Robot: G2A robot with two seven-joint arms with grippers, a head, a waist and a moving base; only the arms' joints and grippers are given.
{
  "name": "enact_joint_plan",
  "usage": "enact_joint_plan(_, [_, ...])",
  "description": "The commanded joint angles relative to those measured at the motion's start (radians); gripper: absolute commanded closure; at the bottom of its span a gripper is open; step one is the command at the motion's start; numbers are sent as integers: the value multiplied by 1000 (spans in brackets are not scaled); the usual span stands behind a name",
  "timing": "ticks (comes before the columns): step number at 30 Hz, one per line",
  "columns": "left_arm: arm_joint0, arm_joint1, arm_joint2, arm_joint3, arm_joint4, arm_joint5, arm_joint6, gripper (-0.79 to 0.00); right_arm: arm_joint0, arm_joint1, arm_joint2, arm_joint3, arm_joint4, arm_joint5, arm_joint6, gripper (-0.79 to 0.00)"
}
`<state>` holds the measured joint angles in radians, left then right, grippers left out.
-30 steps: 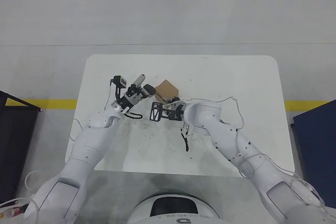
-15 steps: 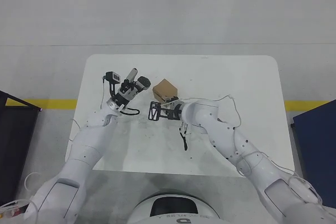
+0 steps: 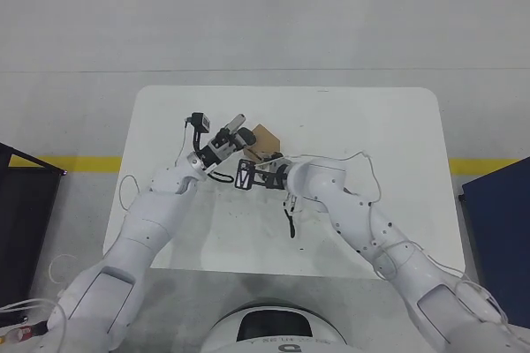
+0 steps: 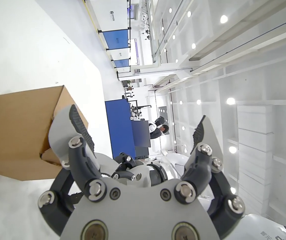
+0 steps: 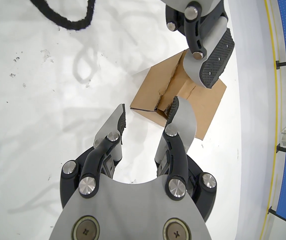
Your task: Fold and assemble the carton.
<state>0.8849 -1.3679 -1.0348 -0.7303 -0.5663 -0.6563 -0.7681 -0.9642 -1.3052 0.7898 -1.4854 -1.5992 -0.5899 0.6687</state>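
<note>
The brown carton (image 3: 269, 138) lies on the white table (image 3: 362, 119) as a small box with one end still gaping. My left gripper (image 3: 244, 137) is open beside it. In the left wrist view one of its fingers (image 4: 79, 126) lies against the carton's (image 4: 15, 131) open end and the other is in the air. The right wrist view has that same finger (image 5: 214, 63) resting over the carton (image 5: 208, 108). My right gripper (image 5: 148, 116) is open just in front of the carton's loose flaps, one fingertip (image 5: 175, 111) at the gap. From above, the right gripper (image 3: 245, 175) sits low on the table, nearer me than the carton.
A black cable (image 5: 78, 23) loops over the table by the left arm, and another cable (image 3: 291, 221) hangs by the right forearm. The tabletop is marked with dark specks. A blue partition (image 3: 512, 229) stands off the table's right side and a dark cart (image 3: 9, 203) off its left.
My left gripper drew back from the carton and lifted, then came forward again until one finger lies on the carton. The right gripper and the carton have hardly moved.
</note>
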Motion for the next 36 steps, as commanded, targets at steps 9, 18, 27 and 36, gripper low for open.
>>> enact_joint_plan(9, [23, 1, -26, 21, -32, -22, -34, -637, -21, 6, 30, -30, -17, 12, -18, -209])
enact_joint_plan(18, [37, 0, -28, -10, -15, 4, -35, -557, -55, 15, 73, -65, -32, 40, -51, -228])
enact_joint_plan(27, [40, -2, -29, -20, 18, 33, -15, -456, -119, 33, 152, -126, -29, 79, -134, -271])
enact_joint_plan(36, [52, -5, -33, -21, 16, 40, -17, -388, -145, 39, 179, -146, -28, 74, -148, -268])
